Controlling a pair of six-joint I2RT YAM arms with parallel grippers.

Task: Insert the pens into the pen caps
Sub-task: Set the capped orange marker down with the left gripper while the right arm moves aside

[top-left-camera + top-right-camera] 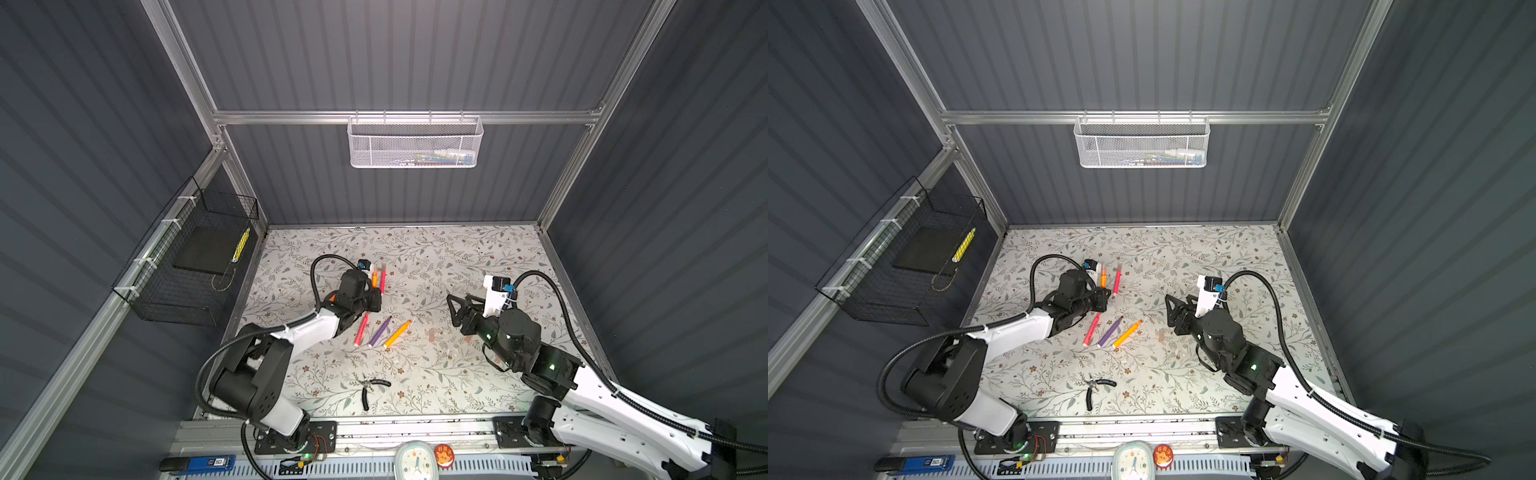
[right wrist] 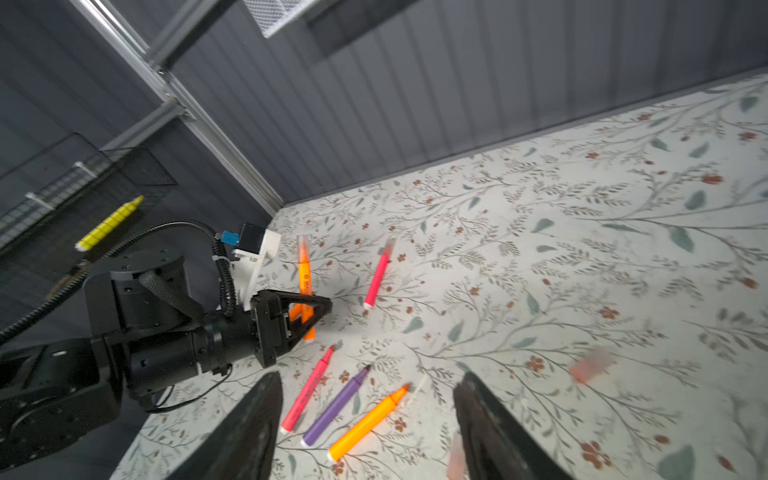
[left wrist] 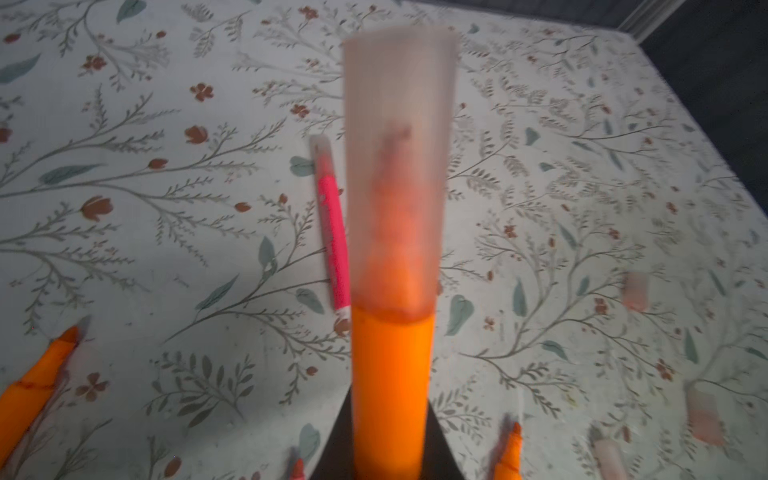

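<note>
The left arm (image 1: 307,328) is reaching in from the lower left of both top views. Its white forearm is sloping up toward the middle of the floral table (image 1: 478,257), and the left gripper (image 1: 376,298) is pointing down and to the right. Its fingers are clenched on the barrel of the held orange pen (image 1: 375,277). In the left wrist view that pen (image 3: 390,395) is sticking straight out between the jaws, with a translucent fitted cap (image 3: 399,166) sitting over its tip.

The right arm (image 1: 602,399) is coming in from the lower right, slanting up and leftward, and the right gripper (image 1: 453,311) is hanging over the table right of centre. It is spread wide and grasping nothing. In the right wrist view its two dark fingers (image 2: 257,415) are standing apart at the bottom of the frame.

A capped pink pen (image 1: 382,280) is lying just right of the held one. Three uncapped pens are lying side by side, slanted, at the centre between the grippers: the pink pen (image 1: 360,329), the purple pen (image 1: 380,331) and the loose orange pen (image 1: 397,333). A pale loose cap (image 1: 431,334) is resting near them on the right, and black pliers (image 1: 368,388) are lying at lower centre.
</note>
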